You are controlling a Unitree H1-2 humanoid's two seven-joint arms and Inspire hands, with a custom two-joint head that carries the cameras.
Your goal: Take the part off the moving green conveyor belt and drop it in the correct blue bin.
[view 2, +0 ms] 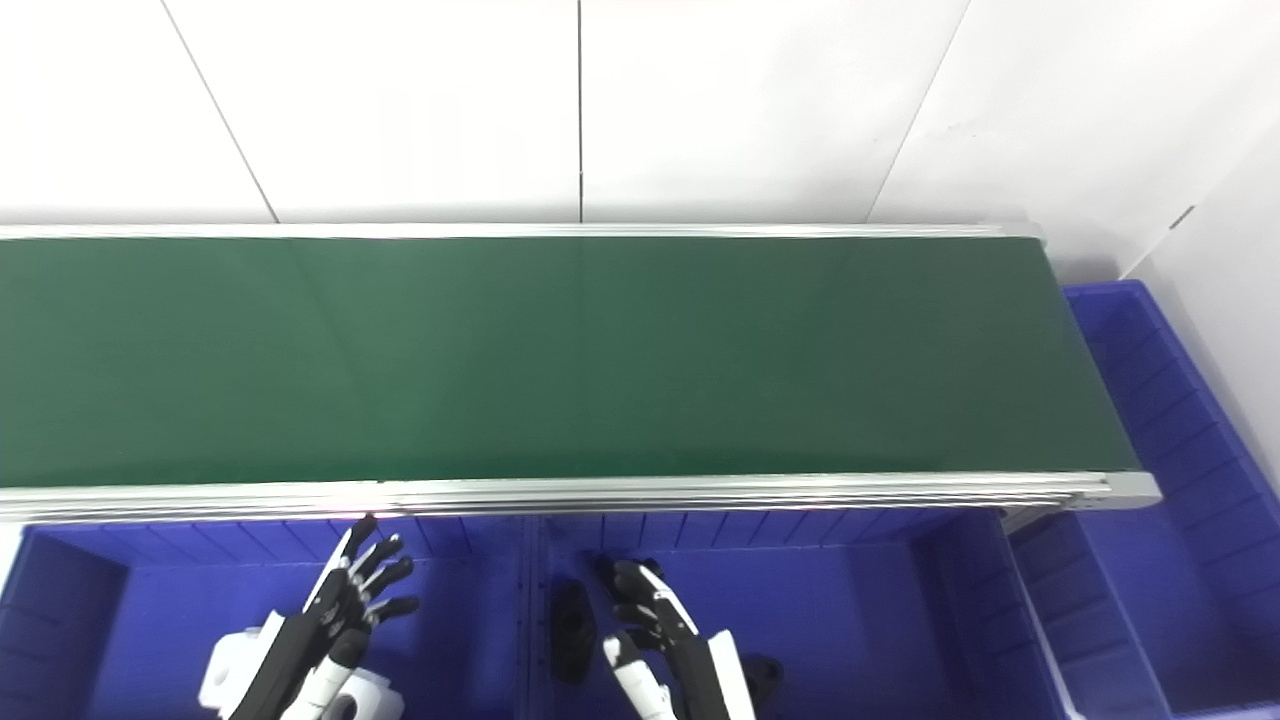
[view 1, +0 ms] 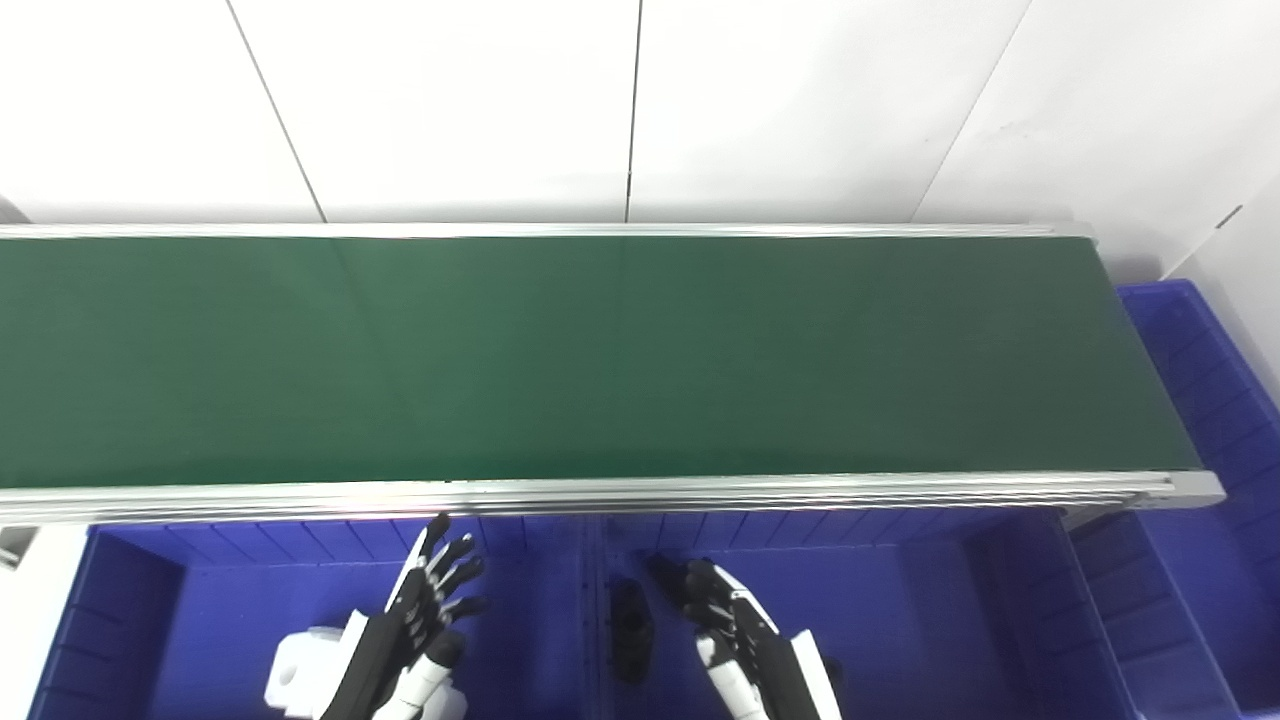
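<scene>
The left robot hand [view 1: 432,590] hovers above the left blue bin [view 1: 130,600], just short of the conveyor's near rail [view 1: 600,493]. Its fingers [view 1: 458,575] are spread apart and extended, and it holds nothing and touches nothing visible. The right robot hand [view 1: 715,605] hovers above the middle blue bin [view 1: 900,600], fingers loosely apart and slightly curled, likewise holding nothing.

The green conveyor belt [view 1: 600,350] runs from the left edge of both views to short of the right edge between two aluminium rails; its surface shows bare, with no part visible on it.

Parts are visible in the bins only. A white part [view 1: 300,675] lies in the left blue bin beneath the left forearm, partly hidden by it (its full shape cannot be made out). A black part [view 1: 630,625] lies at the left edge of the middle blue bin, just beside the divider wall and near the right robot hand, apart from its fingertips. A second dark item [view 2: 765,675] shows beside the right forearm in the right eye view; its form cannot be told.

A third blue bin [view 1: 1200,380] stands at the right end of the conveyor, past the belt's end. White wall panels [view 1: 640,100] rise behind the far rail.
</scene>
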